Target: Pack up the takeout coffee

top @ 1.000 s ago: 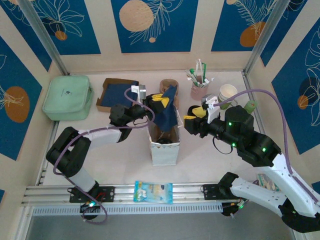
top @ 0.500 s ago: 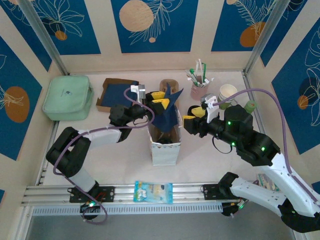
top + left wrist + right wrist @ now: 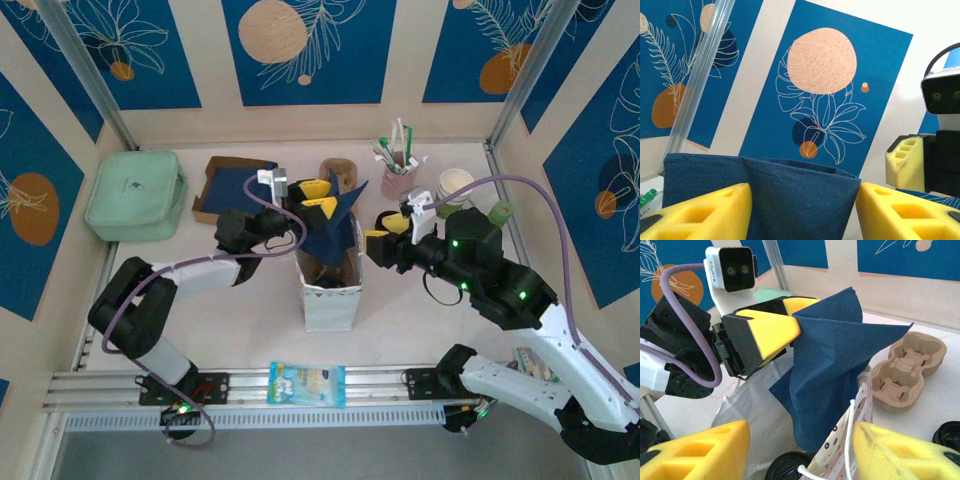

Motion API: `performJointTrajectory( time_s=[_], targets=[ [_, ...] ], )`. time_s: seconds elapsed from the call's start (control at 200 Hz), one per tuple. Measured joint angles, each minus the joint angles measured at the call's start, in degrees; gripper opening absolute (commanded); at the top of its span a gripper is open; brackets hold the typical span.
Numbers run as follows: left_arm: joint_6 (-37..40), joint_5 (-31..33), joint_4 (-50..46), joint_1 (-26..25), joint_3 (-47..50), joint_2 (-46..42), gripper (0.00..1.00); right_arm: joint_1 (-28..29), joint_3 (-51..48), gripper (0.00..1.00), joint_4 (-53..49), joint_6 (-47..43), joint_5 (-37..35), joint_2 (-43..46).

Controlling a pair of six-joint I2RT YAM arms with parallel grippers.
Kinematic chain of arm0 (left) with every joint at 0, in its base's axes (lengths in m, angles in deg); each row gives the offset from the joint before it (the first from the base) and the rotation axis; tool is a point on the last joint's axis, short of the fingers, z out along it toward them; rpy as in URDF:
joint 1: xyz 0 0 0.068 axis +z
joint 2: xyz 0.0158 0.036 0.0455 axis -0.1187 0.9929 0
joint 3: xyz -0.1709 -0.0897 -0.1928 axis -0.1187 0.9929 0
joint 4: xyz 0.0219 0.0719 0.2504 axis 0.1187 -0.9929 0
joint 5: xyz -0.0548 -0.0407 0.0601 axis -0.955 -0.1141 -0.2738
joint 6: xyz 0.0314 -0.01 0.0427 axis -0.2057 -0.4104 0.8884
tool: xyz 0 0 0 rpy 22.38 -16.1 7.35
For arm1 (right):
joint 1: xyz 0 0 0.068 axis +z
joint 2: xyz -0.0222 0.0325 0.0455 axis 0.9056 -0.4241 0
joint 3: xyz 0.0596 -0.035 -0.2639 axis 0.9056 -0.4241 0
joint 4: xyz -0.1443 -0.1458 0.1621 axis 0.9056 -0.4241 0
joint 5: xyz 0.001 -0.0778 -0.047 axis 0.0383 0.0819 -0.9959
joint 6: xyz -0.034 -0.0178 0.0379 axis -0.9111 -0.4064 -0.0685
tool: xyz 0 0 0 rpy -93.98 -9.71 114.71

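A white paper bag [image 3: 326,298] stands at the table's middle, and a dark blue napkin [image 3: 331,225] sticks up out of its mouth. The takeout coffee shows as a round black lid [image 3: 788,467] low inside the bag. My left gripper [image 3: 317,196] hovers over the bag's far rim, open, its yellow fingers [image 3: 705,212] apart on either side of the napkin [image 3: 790,200]. My right gripper [image 3: 383,238] is at the bag's right side, open. The bag's patterned rim and white cord handle [image 3: 852,440] lie loose between its fingers.
A green pouch [image 3: 135,195] and a cardboard tray of blue napkins [image 3: 230,187] sit at the back left. A pulp cup carrier [image 3: 907,370] lies behind the bag. A pink cup of stirrers [image 3: 398,172], stacked paper cups [image 3: 455,187] and a green tube [image 3: 500,212] stand at the back right. A snack packet [image 3: 307,383] lies at the front rail.
The left gripper's jaws have spread apart and let go of the napkin, which stays standing in the bag. The right arm has hardly moved.
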Motion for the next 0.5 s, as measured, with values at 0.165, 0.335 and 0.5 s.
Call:
performJointTrajectory(
  time_s=[0.165,0.335,0.5],
  targets=[
    [-0.02,0.66,0.0,0.0,0.42,-1.16,0.65,-0.11,0.0,0.66,0.0,0.42,0.42,-0.7],
    [0.0,1.29,0.0,0.15,0.42,-2.32,0.65,-0.39,0.02,0.66,-0.09,0.5,1.01,-2.03],
    [0.0,1.7,0.0,0.15,0.61,-2.71,0.65,-0.52,0.33,0.66,-0.74,0.92,1.44,-4.81]
  ],
)
